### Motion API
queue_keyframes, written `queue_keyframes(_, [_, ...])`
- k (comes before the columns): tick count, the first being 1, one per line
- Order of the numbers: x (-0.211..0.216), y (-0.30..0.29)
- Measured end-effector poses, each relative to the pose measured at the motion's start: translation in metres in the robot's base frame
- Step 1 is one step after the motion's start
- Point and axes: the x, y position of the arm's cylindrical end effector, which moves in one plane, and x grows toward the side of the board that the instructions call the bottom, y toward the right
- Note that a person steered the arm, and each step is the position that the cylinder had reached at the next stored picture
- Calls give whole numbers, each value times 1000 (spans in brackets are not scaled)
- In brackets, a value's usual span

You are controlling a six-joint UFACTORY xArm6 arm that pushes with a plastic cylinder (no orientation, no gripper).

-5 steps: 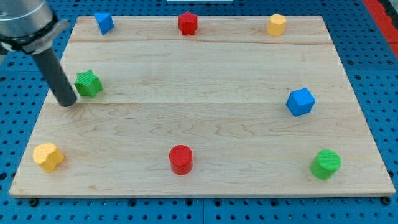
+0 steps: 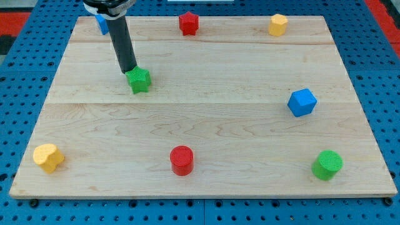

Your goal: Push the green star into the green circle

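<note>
Just board between green star (image 2: 140, 80) and green circle (image 2: 327, 165) — bare.

A robotics lab bench: a wooden board (image 2: 206, 112) on a blue perforated mounting plate (image 2: 25, 125).

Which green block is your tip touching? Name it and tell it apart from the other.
The green star, at the view's upper left. My tip sits against its upper-left edge. The green circle stands far off, near the view's bottom right.

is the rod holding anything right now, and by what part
Nothing is held. My tip only presses against the upper-left edge of the green star.
</note>
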Motion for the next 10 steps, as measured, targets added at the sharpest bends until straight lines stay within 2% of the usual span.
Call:
queue_keyframes(2, [7, 0])
queue_keyframes(3, [46, 22])
queue_keyframes(5, [89, 108])
queue_keyframes(7, [98, 182])
queue_keyframes(9, [94, 130])
queue_keyframes(10, [114, 90])
